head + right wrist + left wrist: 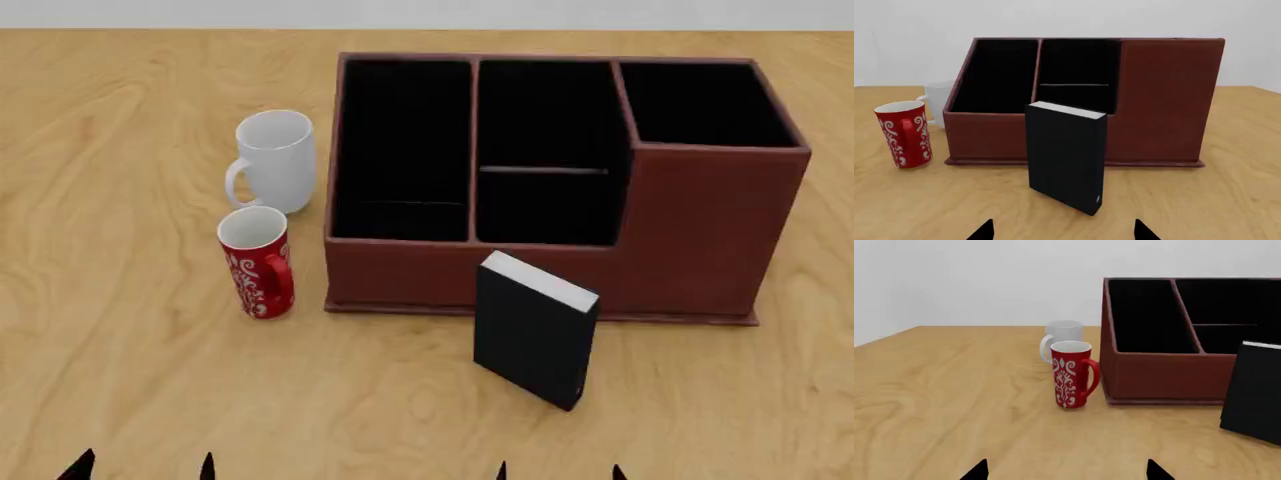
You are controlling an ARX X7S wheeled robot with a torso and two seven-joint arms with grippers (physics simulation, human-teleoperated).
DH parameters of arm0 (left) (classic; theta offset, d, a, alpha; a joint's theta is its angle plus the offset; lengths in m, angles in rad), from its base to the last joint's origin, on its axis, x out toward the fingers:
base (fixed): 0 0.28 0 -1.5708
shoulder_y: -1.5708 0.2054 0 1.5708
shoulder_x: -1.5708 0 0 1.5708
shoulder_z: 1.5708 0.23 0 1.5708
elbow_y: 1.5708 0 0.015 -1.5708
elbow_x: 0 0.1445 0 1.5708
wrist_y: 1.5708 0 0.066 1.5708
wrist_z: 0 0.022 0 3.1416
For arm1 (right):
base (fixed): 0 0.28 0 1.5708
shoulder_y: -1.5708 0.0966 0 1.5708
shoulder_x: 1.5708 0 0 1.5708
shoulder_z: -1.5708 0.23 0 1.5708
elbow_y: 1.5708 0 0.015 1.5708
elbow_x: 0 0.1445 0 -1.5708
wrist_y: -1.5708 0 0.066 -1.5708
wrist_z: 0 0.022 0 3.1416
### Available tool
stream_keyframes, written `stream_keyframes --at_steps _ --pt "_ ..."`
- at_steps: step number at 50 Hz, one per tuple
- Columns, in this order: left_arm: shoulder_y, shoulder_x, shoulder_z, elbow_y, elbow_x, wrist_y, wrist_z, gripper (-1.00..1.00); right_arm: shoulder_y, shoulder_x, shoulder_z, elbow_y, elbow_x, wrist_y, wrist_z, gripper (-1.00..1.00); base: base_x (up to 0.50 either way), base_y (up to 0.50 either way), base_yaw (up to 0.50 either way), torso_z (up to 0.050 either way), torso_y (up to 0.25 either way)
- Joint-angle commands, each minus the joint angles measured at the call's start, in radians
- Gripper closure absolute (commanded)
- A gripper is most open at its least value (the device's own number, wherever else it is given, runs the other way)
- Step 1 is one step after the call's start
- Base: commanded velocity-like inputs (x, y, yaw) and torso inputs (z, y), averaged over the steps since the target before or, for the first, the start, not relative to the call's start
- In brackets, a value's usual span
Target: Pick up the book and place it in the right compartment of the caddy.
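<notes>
1. Nearest the robot, at the bottom edge of the head view: two pairs of black fingertips only, the left gripper (144,466) and the right gripper (559,470), each pair spread apart with nothing between, both short of every object.
2. Same picture from the wrists: left gripper (1067,471) tips wide over bare wood; right gripper (1063,230) tips wide, pointed toward the book.
3. Next out, on the wooden table (120,370): the book (531,329), standing upright on its bottom edge, black cover facing forward, white page edge on top, turned at an angle to the caddy front. Close before the caddy's front wall; touching or not cannot be told. Held by nothing.
4. Left of the book, the red patterned mug (256,262), upright, handle toward the caddy, just beside the caddy's left front corner.
5. Behind it, the white mug (274,161), upright, handle away from the caddy.
6. Farthest, the caddy (400,275): reddish-brown, black-lined, with a long narrow section at left and two small middle sections.
7. At its right end, the right compartment (703,103), behind the tallest front wall, nothing seen inside.
</notes>
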Motion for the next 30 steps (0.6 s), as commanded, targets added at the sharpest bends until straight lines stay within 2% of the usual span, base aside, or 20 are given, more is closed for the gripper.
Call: stream_keyframes --at_steps 1,2,17,30 --pt "0.000 -0.010 0.000 0.000 -0.010 0.000 0.000 -1.00 0.000 0.075 -0.093 0.009 0.020 -0.014 0.092 -1.00 0.00 0.00 0.00 0.000 0.000" --pt "0.004 -0.010 0.011 0.004 -0.010 0.005 -0.012 -1.00 0.005 0.078 -0.093 0.003 0.079 -0.004 0.091 -1.00 0.00 0.00 0.00 0.000 0.000" --pt "0.010 -0.052 0.062 0.004 -0.054 0.012 -0.064 -1.00 0.011 0.093 -0.114 0.010 0.097 -0.003 0.109 -1.00 0.00 0.00 0.00 0.000 0.000" --pt "0.008 -0.067 0.052 0.093 -0.146 -0.073 -0.081 -1.00 -0.007 0.119 -0.123 -0.101 0.097 0.033 0.143 -1.00 0.00 0.00 0.00 0.000 0.000"
